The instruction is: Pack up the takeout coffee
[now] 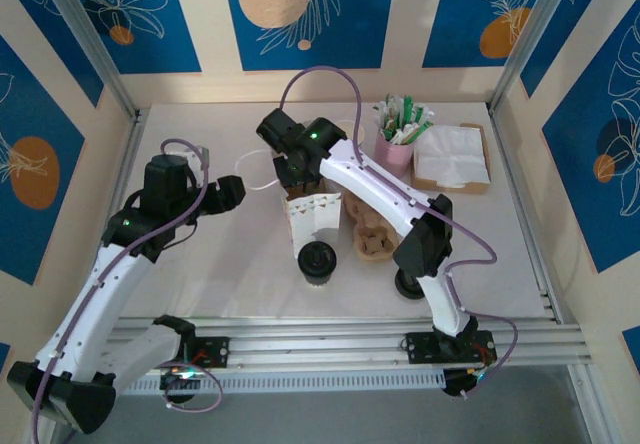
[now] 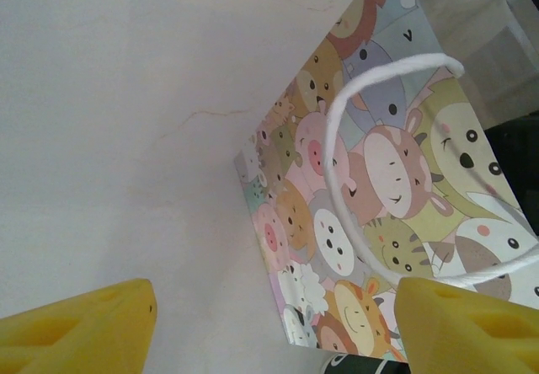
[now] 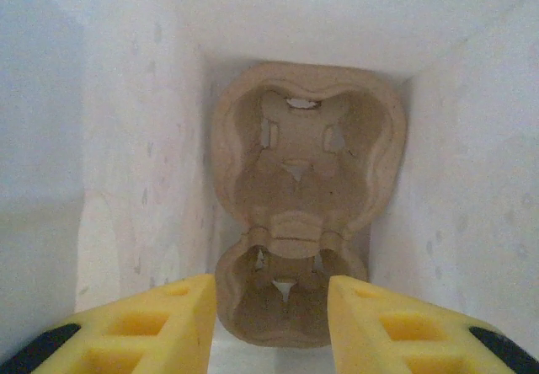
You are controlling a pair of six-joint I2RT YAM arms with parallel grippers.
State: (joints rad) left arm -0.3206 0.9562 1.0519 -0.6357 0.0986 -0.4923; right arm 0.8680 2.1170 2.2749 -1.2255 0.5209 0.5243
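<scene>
Early stage: cup carrier (image 3: 299,163) in paper bag (image 2: 379,197) below part-open right gripper (image 3: 269,315); left gripper (image 2: 274,307) wide, empty; takeout coffee (image 1: 318,261) unpacked on table (image 1: 240,254)

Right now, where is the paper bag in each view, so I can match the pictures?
Top external: the paper bag stands mid-table, beyond the black-lidded cup.
Left wrist: the paper bag takes the right half, cartoon animals showing.
Right wrist: the paper bag seen from inside, white walls around a cardboard carrier at its bottom.
Shared landmark: the bag's white handle loop, in the top and left wrist views.
</scene>
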